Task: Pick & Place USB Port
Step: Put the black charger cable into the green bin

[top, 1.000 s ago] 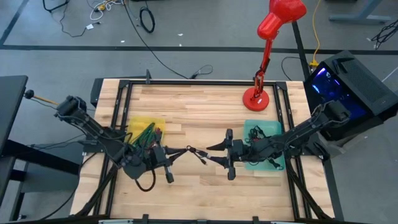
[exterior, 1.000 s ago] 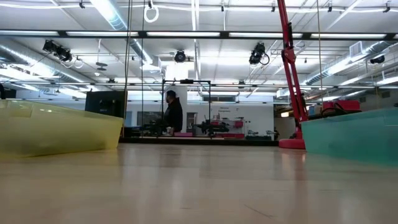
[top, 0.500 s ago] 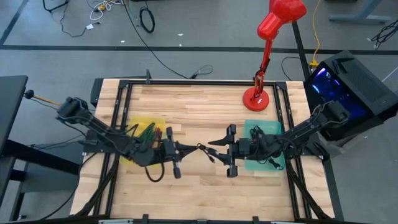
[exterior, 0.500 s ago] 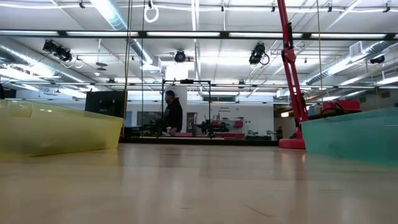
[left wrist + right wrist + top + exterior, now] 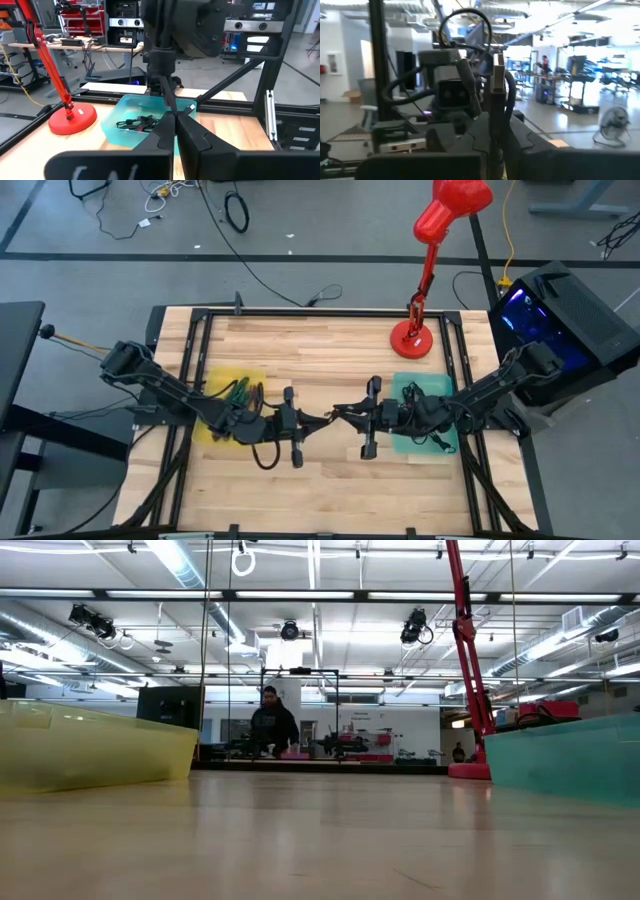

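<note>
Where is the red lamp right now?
In the high view, the red lamp stands at the table's far edge on the right side, just behind the teal bin and close to the right arm.

The table top (image 5: pixel 320 350) is pale, smooth wood in plank strips with a soft sheen. The yellow bin (image 5: pixel 90 745) and teal bin (image 5: pixel 570 755) look like translucent plastic. The red lamp (image 5: pixel 430 240) has a glossy painted finish. The table frame (image 5: pixel 300 311) is matt black metal.
</note>
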You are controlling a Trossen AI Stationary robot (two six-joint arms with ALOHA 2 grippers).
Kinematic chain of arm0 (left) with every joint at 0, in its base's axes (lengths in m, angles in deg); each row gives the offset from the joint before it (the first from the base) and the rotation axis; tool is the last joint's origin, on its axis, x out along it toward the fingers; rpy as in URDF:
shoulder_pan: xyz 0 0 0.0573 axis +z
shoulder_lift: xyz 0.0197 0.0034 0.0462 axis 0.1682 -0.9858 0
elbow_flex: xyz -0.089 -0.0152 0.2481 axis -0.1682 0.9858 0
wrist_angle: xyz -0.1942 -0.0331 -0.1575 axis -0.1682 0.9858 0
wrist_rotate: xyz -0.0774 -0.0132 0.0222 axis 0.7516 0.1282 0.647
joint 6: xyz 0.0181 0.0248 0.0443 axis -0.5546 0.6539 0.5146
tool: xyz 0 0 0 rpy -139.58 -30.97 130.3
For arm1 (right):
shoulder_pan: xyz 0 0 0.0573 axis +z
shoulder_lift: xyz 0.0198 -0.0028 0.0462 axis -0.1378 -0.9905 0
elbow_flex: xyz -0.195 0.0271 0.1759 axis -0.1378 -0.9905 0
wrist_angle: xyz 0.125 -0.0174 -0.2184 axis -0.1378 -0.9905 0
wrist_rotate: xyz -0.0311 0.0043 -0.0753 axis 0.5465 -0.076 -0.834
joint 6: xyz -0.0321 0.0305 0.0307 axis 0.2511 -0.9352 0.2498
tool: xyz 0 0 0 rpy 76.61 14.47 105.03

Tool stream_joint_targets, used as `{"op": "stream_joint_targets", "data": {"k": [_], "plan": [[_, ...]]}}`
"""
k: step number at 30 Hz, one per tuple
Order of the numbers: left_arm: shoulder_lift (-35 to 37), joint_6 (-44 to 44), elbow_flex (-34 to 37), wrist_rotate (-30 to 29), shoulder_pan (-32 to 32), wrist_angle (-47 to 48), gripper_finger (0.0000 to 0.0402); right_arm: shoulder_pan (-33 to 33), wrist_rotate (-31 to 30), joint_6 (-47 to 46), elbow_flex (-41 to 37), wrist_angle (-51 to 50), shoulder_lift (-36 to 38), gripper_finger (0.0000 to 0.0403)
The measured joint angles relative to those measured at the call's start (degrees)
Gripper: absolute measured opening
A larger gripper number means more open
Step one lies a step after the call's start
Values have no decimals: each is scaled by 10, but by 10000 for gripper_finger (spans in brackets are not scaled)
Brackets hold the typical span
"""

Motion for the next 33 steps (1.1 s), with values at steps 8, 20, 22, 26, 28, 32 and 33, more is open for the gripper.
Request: {"op": "stream_joint_targets", "data": {"k": [8, 20, 22, 26, 28, 32, 33], "plan": [[1, 3, -1, -8, -10, 22, 13, 5, -68, -33, 0, -116, 43, 18], [18, 7, -2, -71, -49, 120, 15, 41, -230, -228, -1, -466, 176, 16], [26, 0, -1, -90, -58, 163, 15, 45, -231, -301, -2, -540, 203, 16], [26, -38, 0, -106, -80, 221, 15, 52, -226, -429, 0, -685, 244, 16], [30, -52, 0, -117, -95, 251, 15, 57, -219, -499, -1, -768, 260, 16], [33, -80, 0, -128, -109, 290, 16, 59, -185, -632, 0, -906, 278, 16], [32, -88, 0, -129, -115, 301, 16, 59, -175, -660, -1, -933, 277, 16]]}}
